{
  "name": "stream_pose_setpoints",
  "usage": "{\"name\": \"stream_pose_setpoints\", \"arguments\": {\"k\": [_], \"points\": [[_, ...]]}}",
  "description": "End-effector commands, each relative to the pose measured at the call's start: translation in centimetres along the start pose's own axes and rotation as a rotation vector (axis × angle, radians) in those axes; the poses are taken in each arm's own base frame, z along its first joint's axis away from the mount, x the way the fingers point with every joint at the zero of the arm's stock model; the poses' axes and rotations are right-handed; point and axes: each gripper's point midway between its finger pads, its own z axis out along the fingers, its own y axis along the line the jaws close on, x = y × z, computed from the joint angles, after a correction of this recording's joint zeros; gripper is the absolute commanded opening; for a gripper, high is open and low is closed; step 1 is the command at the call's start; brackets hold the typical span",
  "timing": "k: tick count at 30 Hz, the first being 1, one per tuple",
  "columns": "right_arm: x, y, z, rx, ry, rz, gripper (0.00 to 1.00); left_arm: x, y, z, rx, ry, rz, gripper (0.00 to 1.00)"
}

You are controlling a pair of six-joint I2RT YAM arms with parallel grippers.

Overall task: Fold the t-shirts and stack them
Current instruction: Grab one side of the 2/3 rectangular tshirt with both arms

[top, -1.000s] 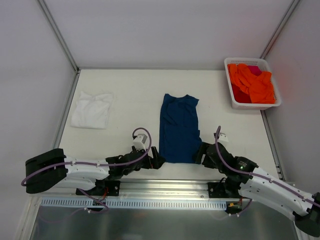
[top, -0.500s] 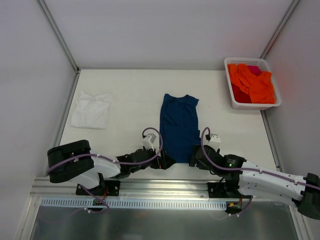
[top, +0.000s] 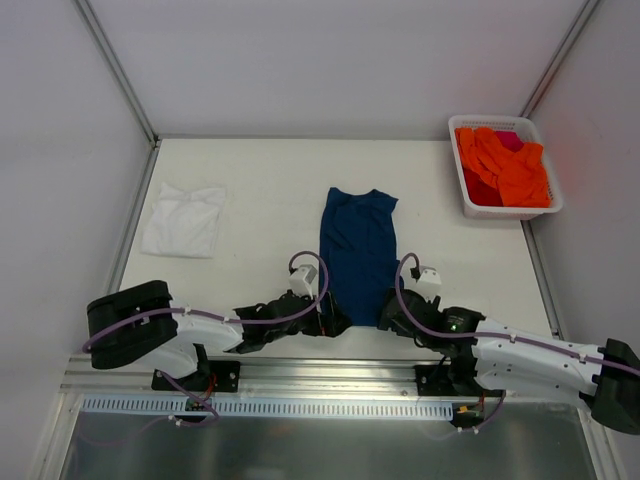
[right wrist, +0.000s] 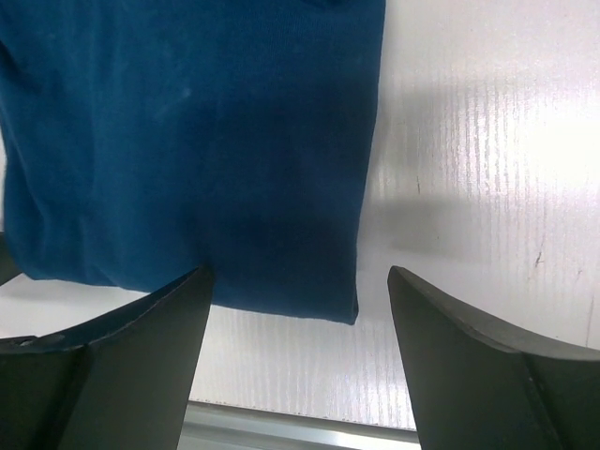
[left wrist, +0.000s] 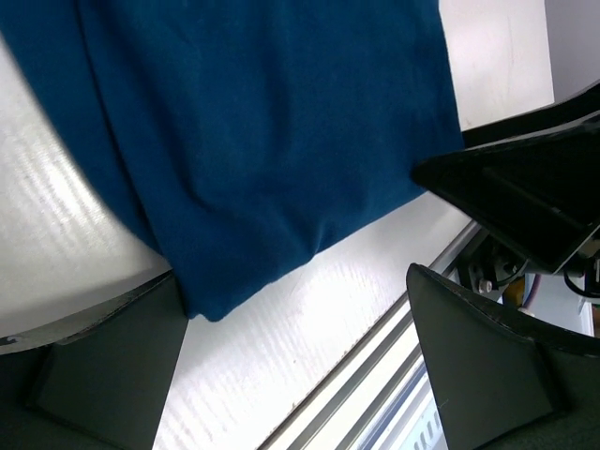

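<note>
From above, the navy blue t-shirt [top: 358, 250] lies flat as a long strip in the middle of the table [top: 270, 190]. Its bottom edge is close to the metal rail [top: 330, 375] at the front. Only this view shows the folded white t-shirt [top: 183, 220] far off to the left, with lots of bare table between the two shirts. It also shows a white basket [top: 510, 212] of orange clothes [top: 500, 165] in the far right corner. Here the left gripper [top: 335, 322] and right gripper [top: 386, 318] sit at the shirt's two bottom corners, but the arms hide their fingers. The wrist views show them: both grippers are spread wide and pinch nothing. The left gripper [left wrist: 295, 366] has a blue corner just beside one finger [left wrist: 112, 366]. The right gripper [right wrist: 295, 356] has the other corner between its fingers. In both wrist views most of the shirt is cut off.
</note>
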Motion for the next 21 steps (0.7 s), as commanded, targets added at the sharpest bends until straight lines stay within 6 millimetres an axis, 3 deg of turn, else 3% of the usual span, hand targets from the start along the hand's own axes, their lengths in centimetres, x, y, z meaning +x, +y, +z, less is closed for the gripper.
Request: {"name": "stream_pose_setpoints", "arguments": {"k": [1,6,10,13,15,17,18,19,20,21], "points": [[-1.5,2.2,-0.3,-0.042,-0.037,0.035,0.80,2.6,4.0,0.2,-0.132,0.091,0.038,0.99],[-1.1,2.2,0.4,-0.030,-0.036,0.031,0.80,3.1,4.2,0.5,-0.131,0.104,0.029,0.94],[-1.1,2.1,0.6,-0.022,-0.041,0.029,0.75,3.3,4.3,0.6,-0.139,0.114,0.038,0.83],[-1.1,2.1,0.8,-0.014,-0.038,0.029,0.53,3.3,4.4,0.8,-0.159,0.125,0.052,0.61],[-1.0,2.2,0.8,-0.015,-0.034,0.027,0.45,3.4,4.5,0.9,-0.173,0.136,0.061,0.41],[-0.9,2.3,0.9,-0.014,-0.029,0.022,0.33,3.4,4.4,1.1,-0.179,0.140,0.066,0.28],[-0.9,2.3,0.9,-0.013,-0.027,0.021,0.28,3.4,4.6,1.2,-0.188,0.148,0.074,0.15],[-0.8,2.3,0.9,-0.013,-0.026,0.016,0.16,3.5,4.6,1.3,-0.190,0.151,0.076,0.07],[-0.8,2.2,0.9,-0.009,-0.024,0.014,0.09,3.6,4.8,1.3,-0.198,0.155,0.075,0.00],[-0.7,2.2,0.9,-0.008,-0.021,0.010,0.03,3.6,4.7,1.4,-0.199,0.157,0.076,0.00]]}}
